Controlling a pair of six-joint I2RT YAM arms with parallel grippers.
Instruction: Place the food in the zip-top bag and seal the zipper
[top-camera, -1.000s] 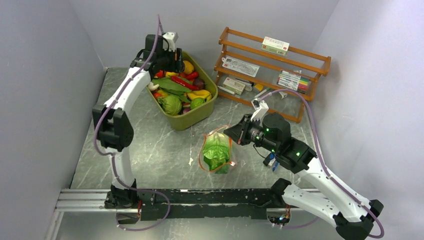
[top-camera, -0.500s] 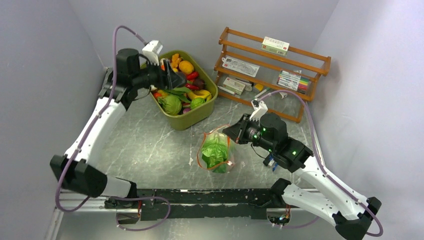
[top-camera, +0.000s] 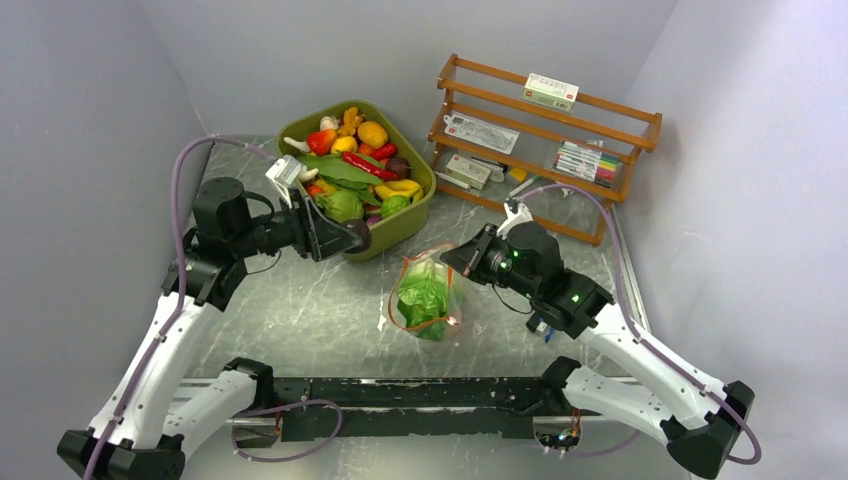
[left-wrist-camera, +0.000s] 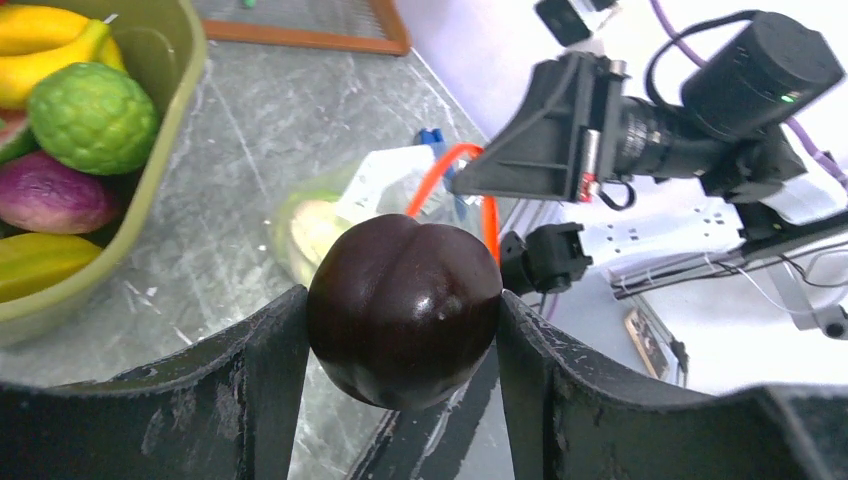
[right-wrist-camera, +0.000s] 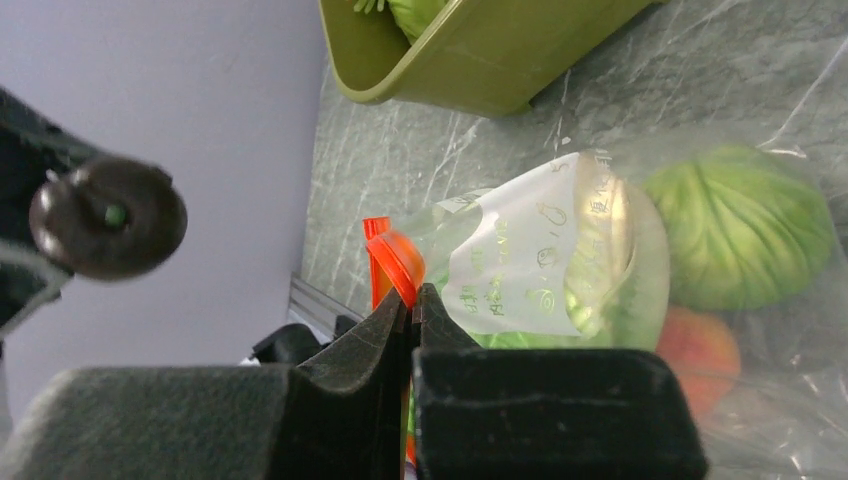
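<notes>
Top external: the left gripper, a second ago down in the olive-green tub, has swung out and now hangs over the table between the tub and the zip-top bag, carrying the dark purple ball. The right gripper has kept to the bag's mouth, and the bag has shifted a little leftward. Judged: pick done, carry under way, drop into the bag next, sealing not begun. A wooden rack bears a white box with a red mark, its writing too small to read. Left wrist: the ball fills the gap between both fingers, the jaws parted just to its width and touching it on either side. Beyond it the zipper stands as an open orange-red loop, with the white label beside it, print unreadable. Right wrist: the jaws are pressed fully together on the zipper strip at the bag's rim. The label shows small grey pictograms and characters, none legible. A cabbage and a peach lie inside the bag. The tub stands just beyond.
</notes>
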